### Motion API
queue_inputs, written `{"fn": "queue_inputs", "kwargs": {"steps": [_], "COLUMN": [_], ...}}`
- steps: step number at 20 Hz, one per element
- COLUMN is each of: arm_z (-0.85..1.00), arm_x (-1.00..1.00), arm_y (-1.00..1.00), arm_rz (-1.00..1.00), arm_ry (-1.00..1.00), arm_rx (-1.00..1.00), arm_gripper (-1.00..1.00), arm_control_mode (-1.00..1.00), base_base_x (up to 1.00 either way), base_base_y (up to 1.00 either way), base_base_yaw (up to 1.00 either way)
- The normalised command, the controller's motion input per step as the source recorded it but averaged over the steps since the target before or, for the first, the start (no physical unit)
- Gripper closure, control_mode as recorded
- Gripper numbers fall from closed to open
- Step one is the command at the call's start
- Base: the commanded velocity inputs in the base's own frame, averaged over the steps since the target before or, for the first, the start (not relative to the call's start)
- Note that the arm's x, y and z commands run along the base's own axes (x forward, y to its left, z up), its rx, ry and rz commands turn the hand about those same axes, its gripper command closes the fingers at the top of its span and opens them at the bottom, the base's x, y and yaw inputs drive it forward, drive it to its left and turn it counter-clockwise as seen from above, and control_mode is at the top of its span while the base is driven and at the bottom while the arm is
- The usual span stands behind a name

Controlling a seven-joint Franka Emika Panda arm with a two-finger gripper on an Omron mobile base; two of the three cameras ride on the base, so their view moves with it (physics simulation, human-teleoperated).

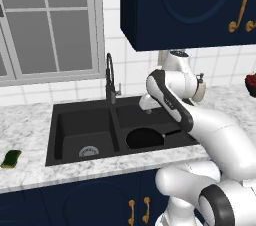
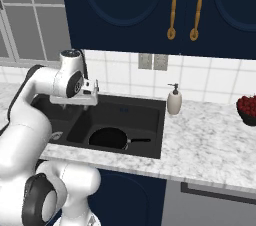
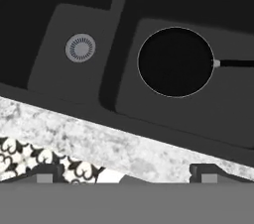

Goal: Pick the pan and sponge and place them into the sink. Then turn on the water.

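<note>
Reaching for the sponge (image 1: 11, 158) is where I judge this could go astray; it lies on the marble counter (image 1: 30, 120) well off to the left of my fingers (image 3: 44, 174), past the whole left basin, and a long swing could clip the tall arch-necked faucet (image 1: 110, 80) that stands just behind and left of my gripper (image 3: 124, 178); a low pass might also catch the sink (image 1: 52, 135) rim. My fingers stand wide apart and hold nothing. Coming down on so small and soft a thing, I could pinch a corner and drop it short of the basin; that is my guess, not a thing seen. The pan (image 3: 175, 62) already lies flat in the right basin, below and ahead of my fingers, round, black, dark inside, its handle pointing away to the right; it fills much of that basin. The sponge looks green with a yellow edge, small and flat. No water runs.
</note>
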Motion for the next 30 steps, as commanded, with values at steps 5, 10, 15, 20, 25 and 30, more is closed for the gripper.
{"fn": "queue_inputs", "kwargs": {"steps": [5, 10, 15, 20, 25, 30], "arm_z": [0.00, 0.00, 0.00, -0.17, -0.34, -0.38], "arm_x": [-0.11, -0.15, -0.07, 0.03, 0.72, 1.00], "arm_y": [1.00, 1.00, 0.89, 0.55, 0.82, 0.84], "arm_rz": [0.29, 0.31, 0.28, 0.22, 0.15, 0.02], "arm_ry": [0.02, 0.02, 0.08, 0.07, 0.07, 0.02], "arm_rx": [0.00, 0.00, -0.01, 0.00, -0.01, -0.08], "arm_gripper": [-1.00, -1.00, -1.00, -1.00, -1.00, -1.00], "arm_control_mode": [-1.00, -1.00, -1.00, -1.00, -1.00, -1.00], "base_base_x": [0.00, 0.00, 0.00, 0.00, 0.00, 0.00], "base_base_y": [0.00, 0.00, 0.00, 0.00, 0.00, 0.00], "base_base_yaw": [0.00, 0.00, 0.00, 0.00, 0.00, 0.00]}}
